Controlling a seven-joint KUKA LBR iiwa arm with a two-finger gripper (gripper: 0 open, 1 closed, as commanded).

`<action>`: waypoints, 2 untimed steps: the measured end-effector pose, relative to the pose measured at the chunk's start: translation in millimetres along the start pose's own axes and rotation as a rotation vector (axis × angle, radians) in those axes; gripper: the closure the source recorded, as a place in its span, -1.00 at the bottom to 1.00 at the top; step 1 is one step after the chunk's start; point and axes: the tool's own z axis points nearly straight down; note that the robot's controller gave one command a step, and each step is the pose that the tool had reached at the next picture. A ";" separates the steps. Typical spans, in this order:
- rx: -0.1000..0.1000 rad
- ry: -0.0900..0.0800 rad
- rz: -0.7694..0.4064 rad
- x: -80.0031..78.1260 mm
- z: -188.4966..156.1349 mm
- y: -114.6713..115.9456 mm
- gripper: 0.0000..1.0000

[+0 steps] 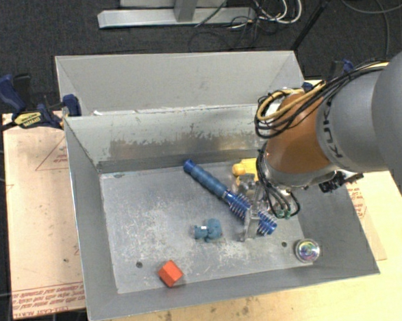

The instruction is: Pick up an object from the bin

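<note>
camera view: the gripper (252, 221) is down near the floor of the grey metal bin (87, 198), right of the middle, under the arm's orange wrist cover and its cables. whether it is open or closed cannot be told, as the wrist and the clutter below it hide the gap. nothing can be made out as held.

the thing nearest it is a blue brush (203, 177). the brush's long axis runs on a slant from the far left, where the smooth handle ends, down to the near right, where the bristled head lies right at the gripper. the handle therefore leads away from the gripper to the left and far side, and the head is the part within reach. a grip across that slanted axis looks the most likely to hold. a yellow piece (244, 168) lies just beyond the head on the far side, close enough to get in the way.

the floor is flat, scuffed metal, so the brush would probably slide if nudged. there is open room to the left. a small teal lump (208, 230) sits near the brush, an orange-red block (170, 274) lies well apart at the near left, and a shiny round thing (307, 250) rests at the near right.
</note>
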 end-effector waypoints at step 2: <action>0.000 -0.013 -0.035 -0.3 -127.3 12.4 1.00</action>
